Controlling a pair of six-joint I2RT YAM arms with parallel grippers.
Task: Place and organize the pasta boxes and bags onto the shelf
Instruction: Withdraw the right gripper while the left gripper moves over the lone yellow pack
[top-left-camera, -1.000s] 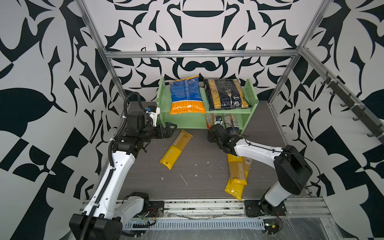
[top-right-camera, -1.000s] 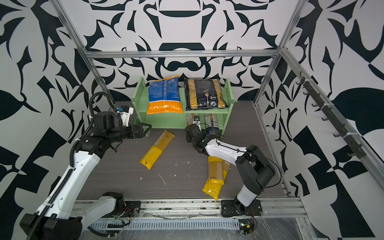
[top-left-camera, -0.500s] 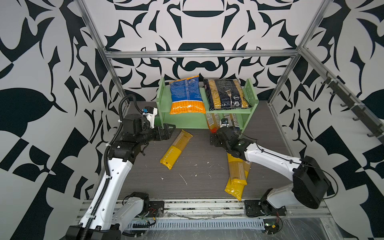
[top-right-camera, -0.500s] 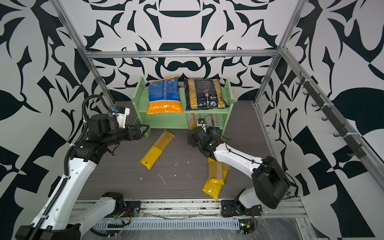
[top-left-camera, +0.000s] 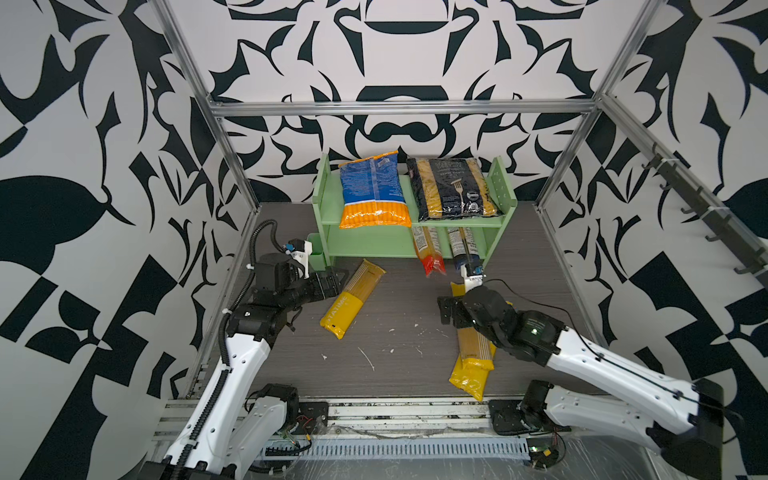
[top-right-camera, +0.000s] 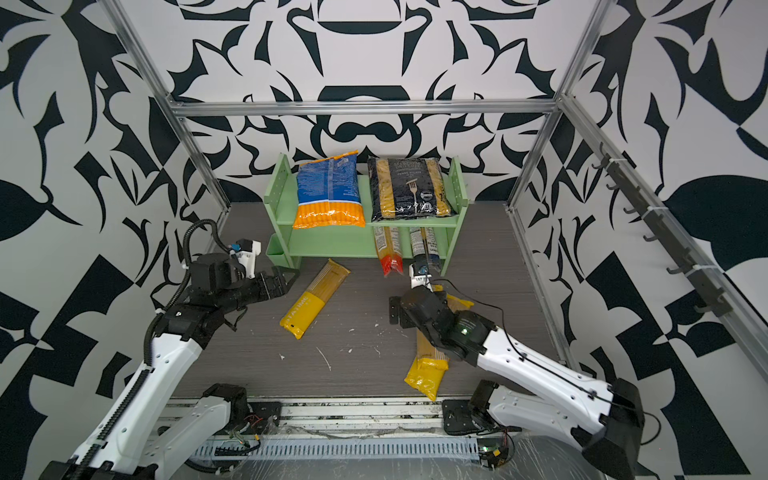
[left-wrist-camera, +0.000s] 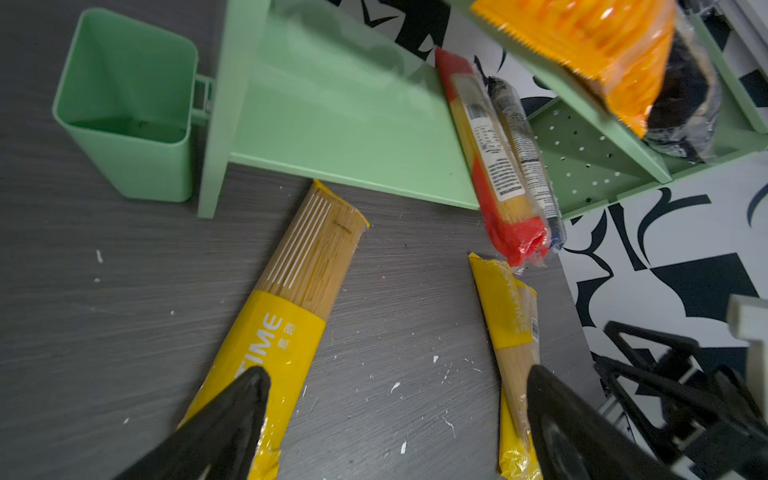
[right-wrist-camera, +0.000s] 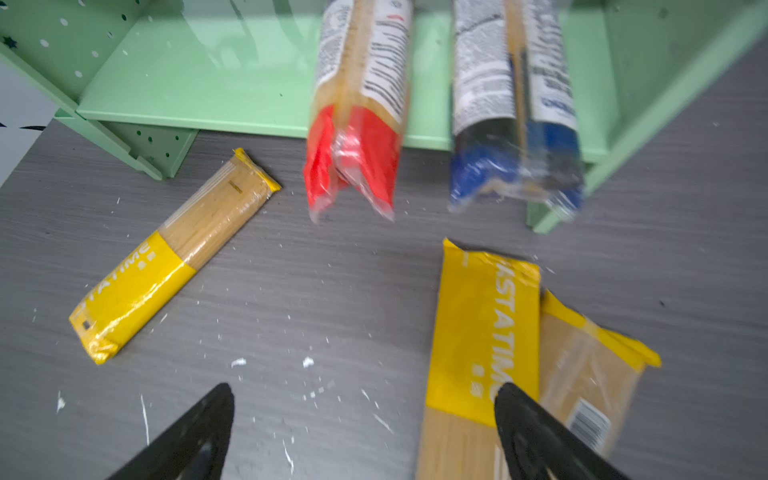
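Observation:
The pale green shelf (top-left-camera: 374, 245) stands at the back. Its top tier carries a blue-orange bag (top-left-camera: 372, 189) and a black penne bag (top-left-camera: 453, 189). A red-ended pack (top-left-camera: 428, 249) and a blue-ended pack (top-left-camera: 465, 249) lie on the lower tier, ends jutting out over the floor. One yellow spaghetti pack (top-left-camera: 353, 297) lies on the floor beside my open, empty left gripper (left-wrist-camera: 397, 374). Two more yellow packs (top-left-camera: 473, 361) lie partly under my right arm. My right gripper (right-wrist-camera: 365, 388) hangs open and empty in front of the shelf, one finger (right-wrist-camera: 523, 424) over a yellow pack (right-wrist-camera: 482, 332).
A small green cup (top-left-camera: 316, 249) hangs at the shelf's left side, close to my left wrist. White pasta crumbs (top-left-camera: 368, 359) dot the dark floor. Aluminium posts (top-left-camera: 561, 166) and patterned walls close in the sides and back.
My right gripper has opened and drawn back from the lower tier toward the front, leaving the red-ended pack there. The left arm has shifted slightly.

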